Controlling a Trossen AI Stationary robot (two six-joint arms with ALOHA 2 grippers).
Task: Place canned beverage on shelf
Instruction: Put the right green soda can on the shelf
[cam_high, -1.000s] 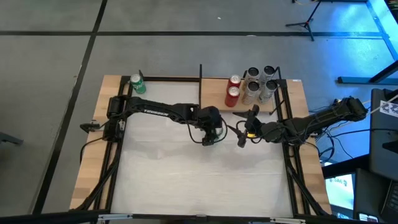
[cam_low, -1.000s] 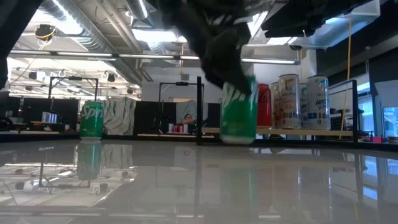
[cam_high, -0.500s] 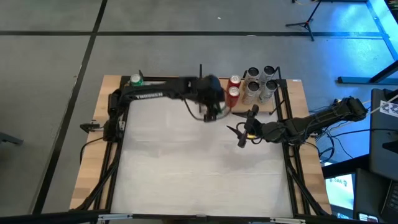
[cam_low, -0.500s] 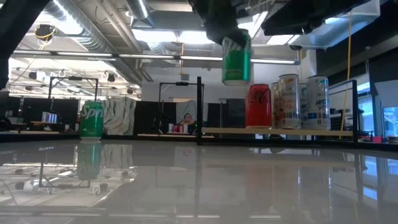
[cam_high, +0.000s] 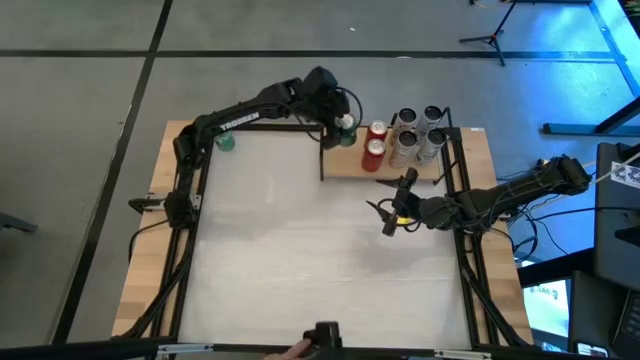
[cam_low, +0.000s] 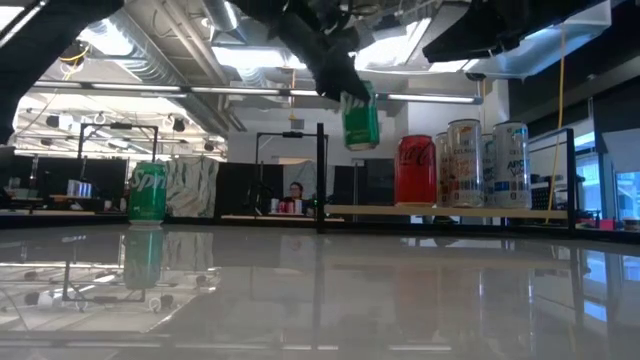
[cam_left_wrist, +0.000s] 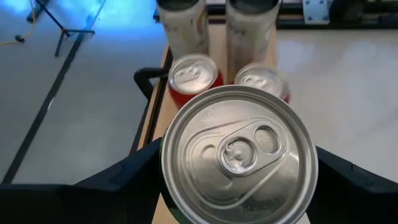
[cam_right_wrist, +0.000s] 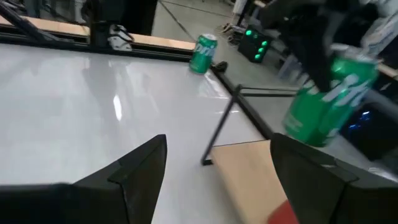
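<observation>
My left gripper (cam_high: 338, 115) is shut on a green can (cam_low: 360, 116), held in the air above the left end of the shelf (cam_high: 345, 165), a pale wooden board at the table's far right. Two red cans (cam_high: 374, 140) and several pale tall cans (cam_high: 417, 132) stand on the shelf. A second green can (cam_high: 222, 140) stands on its base at the table's far left. My right gripper (cam_high: 388, 215) is open and empty, just near of the shelf. My left gripper pinches the green can between its two fingers (cam_left_wrist: 134, 171), one on each side of the can's wall just below the top rim (cam_left_wrist: 171, 180). The fingers come from above, slanting down. The can hangs below them, slightly tilted, clear of the shelf and the table.
Thin black uprights (cam_low: 320, 175) frame the shelf. The red cans (cam_left_wrist: 194, 74) and the tall cans (cam_low: 465, 165) fill the shelf's right part; bare board (cam_right_wrist: 249, 168) shows at its left end. The white tabletop (cam_high: 320, 270) lies near of it.
My left gripper has risen from the table's middle and gone toward the far edge, still shut on the green can. The can has gone from table height to well above the shelf's left end and now hangs slightly tilted.
</observation>
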